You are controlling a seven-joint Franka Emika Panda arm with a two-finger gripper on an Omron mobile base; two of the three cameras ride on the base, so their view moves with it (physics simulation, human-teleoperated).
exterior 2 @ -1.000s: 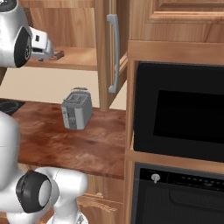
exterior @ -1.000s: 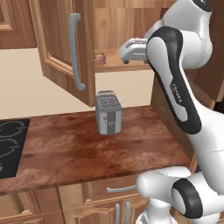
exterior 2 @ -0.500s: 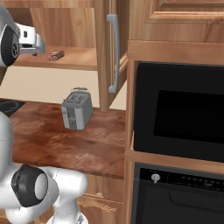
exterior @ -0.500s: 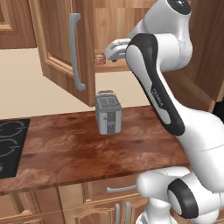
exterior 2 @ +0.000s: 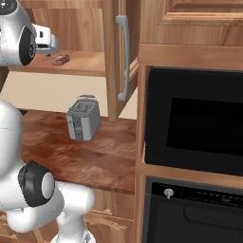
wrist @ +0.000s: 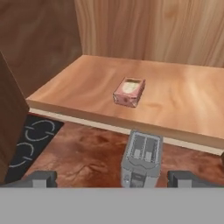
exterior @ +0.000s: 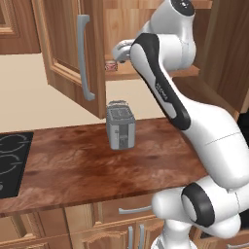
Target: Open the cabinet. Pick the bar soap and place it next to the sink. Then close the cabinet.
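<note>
While claw (wrist: 112, 178) gapes wide, pinkish rectangular bar soap (wrist: 129, 92) on smooth wooden cabinet (wrist: 183, 100) shelf, boxy grey toaster (wrist: 141, 159) below.

The cabinet (exterior: 73, 53) door's top is cut off; the stovetop (exterior: 12, 163) runs past the left edge.

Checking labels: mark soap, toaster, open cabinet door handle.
soap (wrist: 129, 92), hand view, top face.
toaster (exterior: 121, 127), left base view, front face.
handle (exterior 2: 123, 57), right base view, mid bar.
</note>
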